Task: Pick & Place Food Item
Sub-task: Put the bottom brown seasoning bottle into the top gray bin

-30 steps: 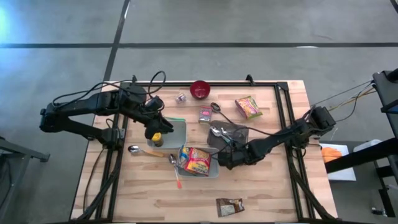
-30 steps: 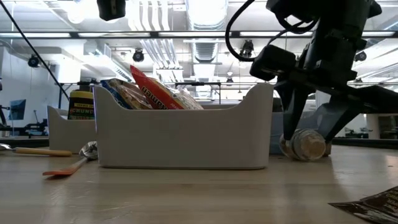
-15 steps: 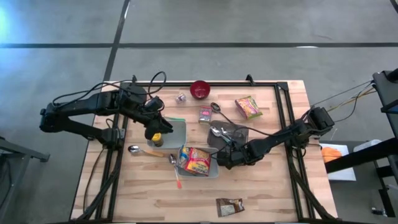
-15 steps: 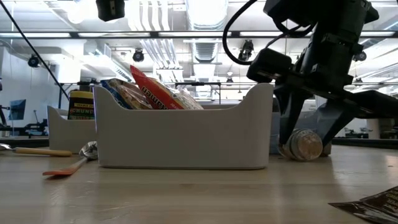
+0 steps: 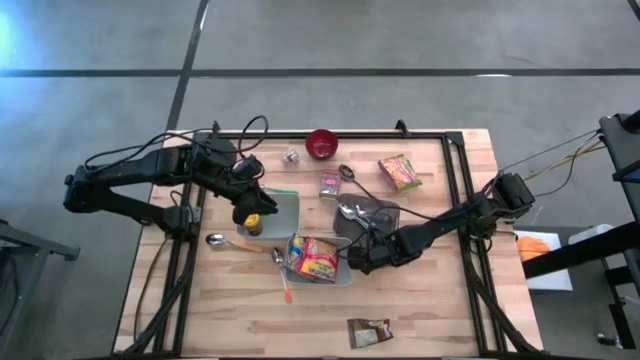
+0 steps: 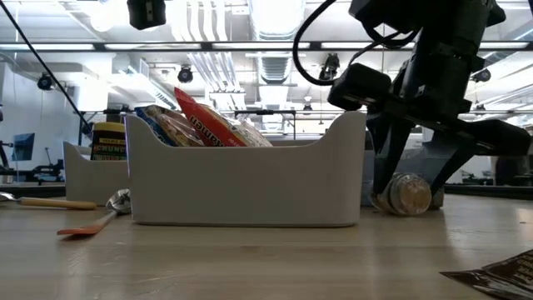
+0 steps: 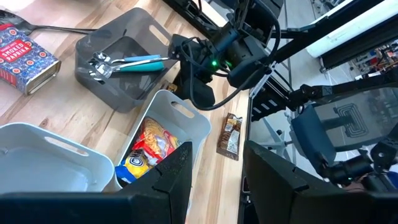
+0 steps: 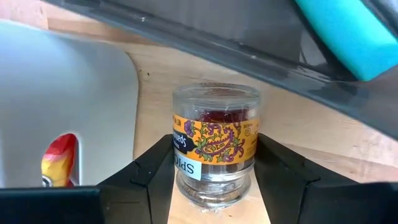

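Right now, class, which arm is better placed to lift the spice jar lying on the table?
The right. Its claw already straddles the spice jar beside the white bin. The left claw is over the far bin, holding nothing.

On the worktop (image 5: 420, 300): three bins (image 5: 268, 216) (image 5: 318, 275) (image 5: 385, 213), one red bowl (image 5: 321, 144), two jars (image 5: 489, 232) (image 5: 291, 156), one paprika tin (image 5: 330, 185), three packets (image 5: 399, 172) (image 5: 313, 257) (image 5: 368, 332), several spoons (image 5: 218, 241) (image 5: 346, 172).
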Controlling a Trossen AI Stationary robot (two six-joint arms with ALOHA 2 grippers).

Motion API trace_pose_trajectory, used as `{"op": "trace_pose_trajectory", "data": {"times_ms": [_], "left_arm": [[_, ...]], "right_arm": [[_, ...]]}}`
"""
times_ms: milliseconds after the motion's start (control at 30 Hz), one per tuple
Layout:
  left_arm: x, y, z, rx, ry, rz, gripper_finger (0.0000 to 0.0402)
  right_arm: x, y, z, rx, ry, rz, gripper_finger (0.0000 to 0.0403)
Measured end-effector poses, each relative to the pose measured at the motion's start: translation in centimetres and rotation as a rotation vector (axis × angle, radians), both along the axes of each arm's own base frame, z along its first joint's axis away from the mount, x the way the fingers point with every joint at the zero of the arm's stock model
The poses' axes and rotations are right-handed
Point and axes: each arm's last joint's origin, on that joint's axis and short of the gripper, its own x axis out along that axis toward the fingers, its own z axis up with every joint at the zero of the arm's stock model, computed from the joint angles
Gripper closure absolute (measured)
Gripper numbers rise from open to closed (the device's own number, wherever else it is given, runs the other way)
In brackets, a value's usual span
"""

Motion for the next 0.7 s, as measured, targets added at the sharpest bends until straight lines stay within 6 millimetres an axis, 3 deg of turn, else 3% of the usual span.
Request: {"op": "trace_pose_trajectory", "data": {"times_ms": [200,400,700], "left_arm": [[0.0,0.0,0.0,0.0,0.0,0.0,0.0256],[0.0,0.0,0.1,0.027,-0.013,-0.017,0.0256],[0.0,0.1,0.7,0.181,-0.081,0.056,0.0256]], "right_arm": [[0.1,1.0,2.8,-0.001,-0.079,0.043,0.0226],[-1.4,1.9,6.0,-0.047,-0.115,0.035,0.0226],[-3.6,1.7,12.4,-0.173,-0.411,-0.082,0.0226]]}}
